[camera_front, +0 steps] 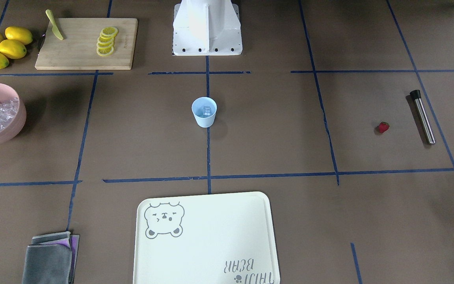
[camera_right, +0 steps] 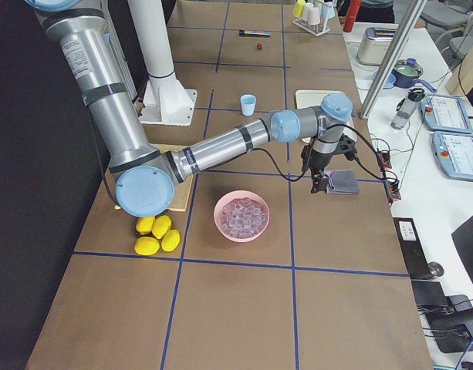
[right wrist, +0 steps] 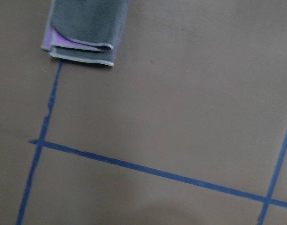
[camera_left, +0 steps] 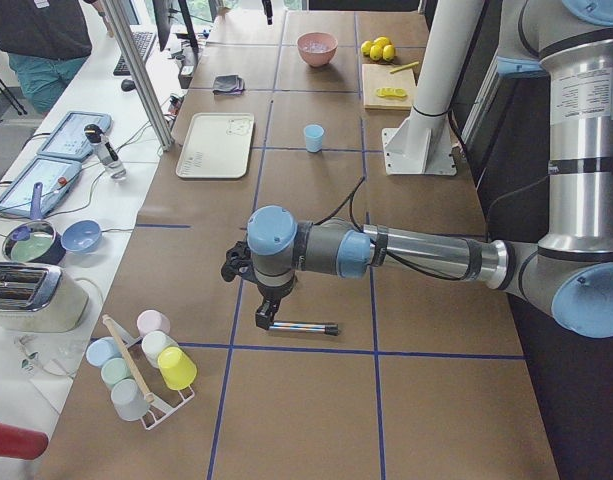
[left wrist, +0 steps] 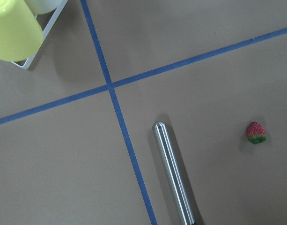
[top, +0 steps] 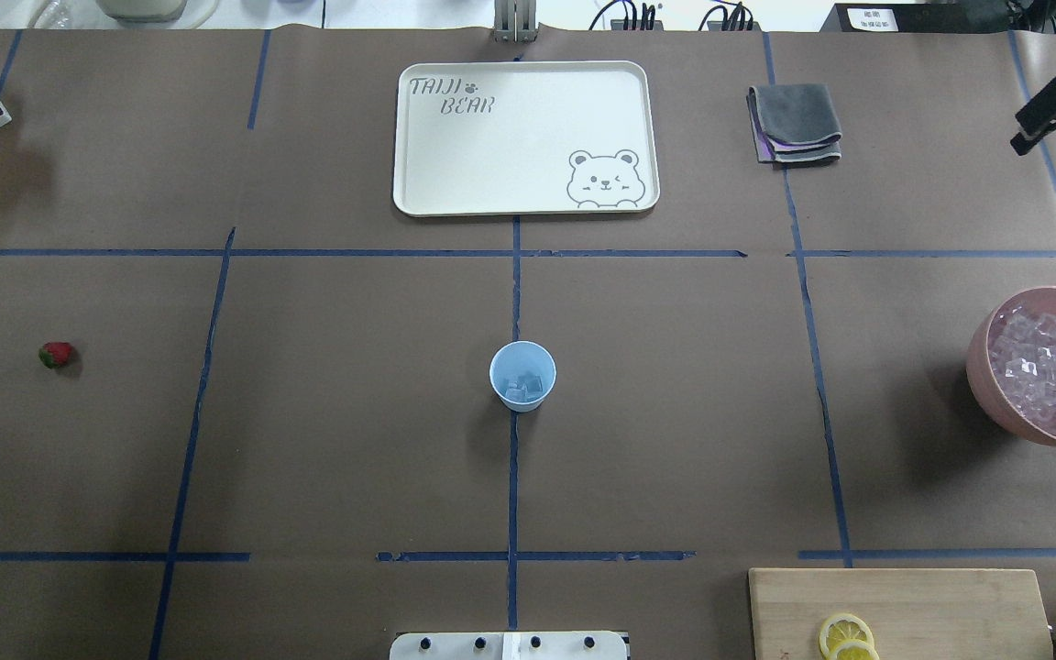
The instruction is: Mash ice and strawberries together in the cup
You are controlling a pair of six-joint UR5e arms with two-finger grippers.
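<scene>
The light blue cup stands upright at the table's middle with a few ice cubes inside. More ice fills the pink bowl. One red strawberry lies on the paper near a steel muddler; the left wrist view shows both, strawberry and muddler. My left gripper hangs well above the muddler; I cannot tell if it is open. My right gripper hovers beside the folded cloth, its jaws unclear.
A cream bear tray lies beyond the cup. A cutting board carries lemon slices and a green knife, with whole lemons beside it. A rack of coloured cups stands past the muddler.
</scene>
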